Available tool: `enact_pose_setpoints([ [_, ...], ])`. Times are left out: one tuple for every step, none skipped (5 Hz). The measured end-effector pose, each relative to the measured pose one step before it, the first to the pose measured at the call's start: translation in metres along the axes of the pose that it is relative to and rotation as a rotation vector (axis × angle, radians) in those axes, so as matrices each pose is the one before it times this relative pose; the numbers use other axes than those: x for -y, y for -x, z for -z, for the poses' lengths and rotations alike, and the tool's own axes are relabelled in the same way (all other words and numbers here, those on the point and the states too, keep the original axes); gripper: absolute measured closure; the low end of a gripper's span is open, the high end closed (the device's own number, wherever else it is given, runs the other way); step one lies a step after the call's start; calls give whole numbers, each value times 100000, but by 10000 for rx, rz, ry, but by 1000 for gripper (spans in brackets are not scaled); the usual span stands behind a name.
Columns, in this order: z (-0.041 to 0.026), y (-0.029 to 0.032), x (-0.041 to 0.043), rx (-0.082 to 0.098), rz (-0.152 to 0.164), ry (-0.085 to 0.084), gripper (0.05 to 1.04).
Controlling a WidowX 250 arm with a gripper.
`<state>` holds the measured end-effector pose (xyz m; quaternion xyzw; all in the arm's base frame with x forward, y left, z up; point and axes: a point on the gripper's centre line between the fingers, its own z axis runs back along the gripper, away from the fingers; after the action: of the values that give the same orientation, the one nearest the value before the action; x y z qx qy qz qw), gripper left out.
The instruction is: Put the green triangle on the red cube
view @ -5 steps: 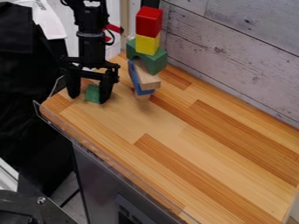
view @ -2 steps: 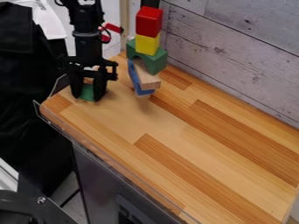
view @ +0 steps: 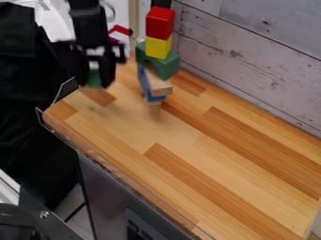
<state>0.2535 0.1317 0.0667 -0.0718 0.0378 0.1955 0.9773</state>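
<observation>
Green triangle (view: 94, 79), gripped in your pincer (view: 96, 83).
Pincer closed around it, above your tabletop (view: 207, 154) at ten o'clock; red cube (view: 160, 22), twelve o'clock; triangle's pointing and long axis too blurred to tell.

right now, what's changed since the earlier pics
The fingers closed in on the green triangle and raised it off the wooden counter. The red cube stayed on top of the yellow block, with the stack unchanged.

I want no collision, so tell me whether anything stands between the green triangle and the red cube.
Nothing visible stands between the green triangle in the gripper and the red cube atop the yellow block.
</observation>
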Motion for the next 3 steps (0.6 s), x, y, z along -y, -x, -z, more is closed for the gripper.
enact_pose_setpoints([
  [-3794,613,267,276,417,-147,538],
  [-3131,198,749,360,581,-65,538],
  [-1955,116,1288,145,628,-231,538],
])
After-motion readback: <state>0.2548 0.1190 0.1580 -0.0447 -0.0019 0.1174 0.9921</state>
